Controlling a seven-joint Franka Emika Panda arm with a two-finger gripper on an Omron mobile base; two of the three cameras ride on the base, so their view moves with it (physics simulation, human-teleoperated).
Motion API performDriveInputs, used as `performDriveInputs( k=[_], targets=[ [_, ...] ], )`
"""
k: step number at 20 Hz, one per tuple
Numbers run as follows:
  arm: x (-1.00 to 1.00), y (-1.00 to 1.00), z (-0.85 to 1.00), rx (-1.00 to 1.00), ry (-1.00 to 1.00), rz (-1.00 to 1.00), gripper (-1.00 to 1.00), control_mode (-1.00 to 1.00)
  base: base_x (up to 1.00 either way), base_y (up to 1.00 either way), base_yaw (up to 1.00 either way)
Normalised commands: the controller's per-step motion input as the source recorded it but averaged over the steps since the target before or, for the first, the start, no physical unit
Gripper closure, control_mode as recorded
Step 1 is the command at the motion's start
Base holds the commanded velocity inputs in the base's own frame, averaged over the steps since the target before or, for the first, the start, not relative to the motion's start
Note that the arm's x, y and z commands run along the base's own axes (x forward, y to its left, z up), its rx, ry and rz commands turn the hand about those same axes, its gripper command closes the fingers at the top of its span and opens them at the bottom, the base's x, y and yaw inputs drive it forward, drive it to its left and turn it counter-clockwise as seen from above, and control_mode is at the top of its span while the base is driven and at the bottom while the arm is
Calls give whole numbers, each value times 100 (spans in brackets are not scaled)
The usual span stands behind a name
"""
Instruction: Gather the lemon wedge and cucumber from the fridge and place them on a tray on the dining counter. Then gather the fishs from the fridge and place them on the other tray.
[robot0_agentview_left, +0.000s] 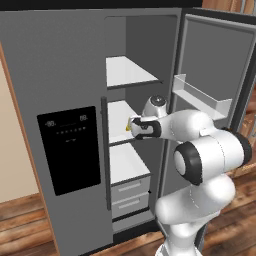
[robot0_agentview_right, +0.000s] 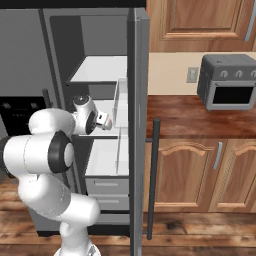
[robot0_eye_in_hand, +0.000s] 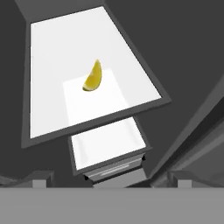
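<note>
I count one lemon wedge (robot0_eye_in_hand: 93, 77), a yellow crescent lying on the white middle shelf (robot0_eye_in_hand: 52, 52) of the open fridge (robot0_agentview_left: 60, 75). It sits well ahead of my gripper (robot0_eye_in_hand: 109, 178), between the lines of the two finger tips. The jaws are spread wide and grasp nothing.

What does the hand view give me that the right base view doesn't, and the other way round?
Hand view alone: the lemon wedge lying on a white fridge shelf, with the end effector open, apart from it. Right base view alone: the toaster oven on the wooden counter, and the wood cabinets beside the open fridge door. Both: the fridge's white shelves and the drawers below them.
</note>
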Motion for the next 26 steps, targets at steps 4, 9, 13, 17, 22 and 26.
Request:
performDriveInputs(
  k=[4,9,13,17,22,26],
  targets=[
    [33,9,-25,0,0,-2,-100,-100,0,0,0],
    [37,11,-24,0,0,-4,-100,-100,0,0,0],
    [44,5,-15,0,0,-3,-100,-100,0,0,0],
    [42,0,-16,0,0,-2,-100,-100,0,0,0],
    [39,4,-21,0,0,-3,-100,-100,0,0,0],
    [36,7,-23,0,0,-3,-100,-100,0,0,0]
  ],
)
